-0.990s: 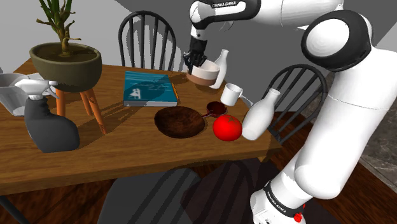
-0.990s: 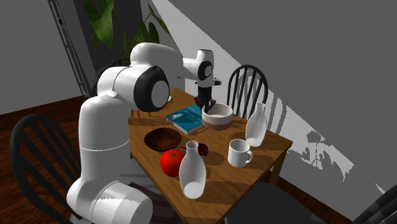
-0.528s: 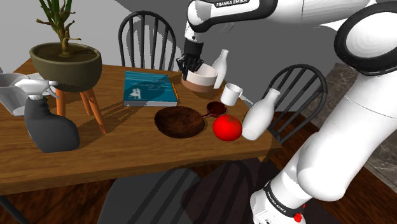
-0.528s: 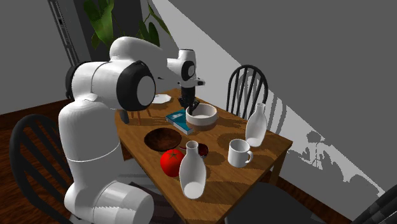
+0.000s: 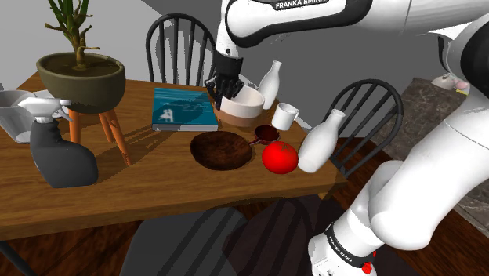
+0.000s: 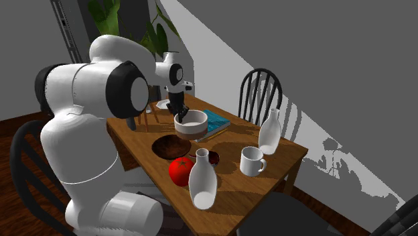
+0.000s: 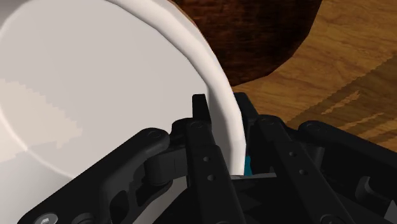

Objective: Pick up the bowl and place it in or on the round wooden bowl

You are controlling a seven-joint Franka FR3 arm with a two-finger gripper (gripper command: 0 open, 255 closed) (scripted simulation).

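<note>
A white bowl (image 5: pixel 242 107) with a brown base hangs tilted above the table, between the teal book and the round wooden bowl (image 5: pixel 222 150). My black gripper (image 5: pixel 224 85) is shut on its rim, one finger inside and one outside. In the second exterior view the white bowl (image 6: pixel 190 123) hovers just above and behind the wooden bowl (image 6: pixel 168 145), under the gripper (image 6: pixel 177 110). In the wrist view the gripper (image 7: pixel 228 121) clasps the white bowl (image 7: pixel 95 83) by its rim, and the dark wooden bowl (image 7: pixel 254 32) lies just beyond it.
On the wooden table (image 5: pixel 157 184) lie a teal book (image 5: pixel 185 108), a red apple (image 5: pixel 280 157), a small dark dish (image 5: pixel 266 133), a white mug (image 5: pixel 285 116) and two white bottles (image 5: pixel 319 141) (image 5: pixel 271 81). A potted plant (image 5: pixel 81 74) and a dark spray bottle (image 5: pixel 59 153) stand at the shoulder view's left. Chairs ring the table.
The arm has carried the held white bowl away from the back bottle, towards the shoulder view's left and nearer the wooden bowl. The grip stays shut.
</note>
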